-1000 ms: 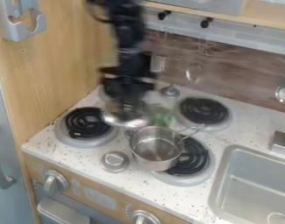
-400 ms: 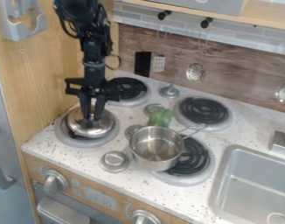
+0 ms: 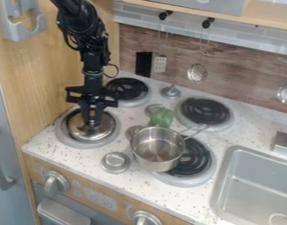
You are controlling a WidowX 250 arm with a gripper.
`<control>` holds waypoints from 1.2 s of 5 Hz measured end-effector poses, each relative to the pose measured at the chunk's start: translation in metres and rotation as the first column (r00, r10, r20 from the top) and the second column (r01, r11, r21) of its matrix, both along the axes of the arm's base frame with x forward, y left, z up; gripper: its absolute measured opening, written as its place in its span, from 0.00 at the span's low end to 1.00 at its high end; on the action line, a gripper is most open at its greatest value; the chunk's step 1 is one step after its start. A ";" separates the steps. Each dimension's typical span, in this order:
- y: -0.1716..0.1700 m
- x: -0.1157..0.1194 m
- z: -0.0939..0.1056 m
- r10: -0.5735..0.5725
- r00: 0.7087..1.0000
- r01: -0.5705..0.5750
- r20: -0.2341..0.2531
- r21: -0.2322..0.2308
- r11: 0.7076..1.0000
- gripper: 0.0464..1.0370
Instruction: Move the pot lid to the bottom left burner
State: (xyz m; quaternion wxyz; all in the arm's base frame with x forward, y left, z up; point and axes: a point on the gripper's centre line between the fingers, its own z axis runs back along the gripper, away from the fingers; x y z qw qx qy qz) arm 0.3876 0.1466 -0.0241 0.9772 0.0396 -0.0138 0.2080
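Observation:
My gripper [image 3: 92, 123] hangs down over the front left burner, shut on the knob of the pot lid. The silver pot lid [image 3: 103, 132] lies over the middle of the bottom left burner [image 3: 63, 133], covering most of its black coil. The burner's pale metal rim shows around the lid. The fingertips cover the lid's knob, and it cannot be told whether the lid's underside rests fully on the coil.
A steel pot [image 3: 157, 154] stands partly over the front right burner [image 3: 199, 160], with a green object [image 3: 162, 117] behind it. Round metal shakers [image 3: 115, 162] stand on the counter nearby. The back burners [image 3: 205, 110] and the sink [image 3: 260, 189] lie farther right.
The gripper carried the lid left and forward from near the stove's middle to the front left burner. Since the middle frame, both have shifted only slightly, with the lid a little lower.

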 end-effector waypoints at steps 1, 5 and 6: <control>0.003 0.010 -0.002 0.004 1.000 -0.004 0.015 0.003 1.000 0.19; -0.022 0.025 0.015 -0.169 0.985 0.166 0.033 0.059 0.984 0.82; -0.058 0.028 0.048 -0.309 0.947 0.302 0.084 0.080 0.950 1.00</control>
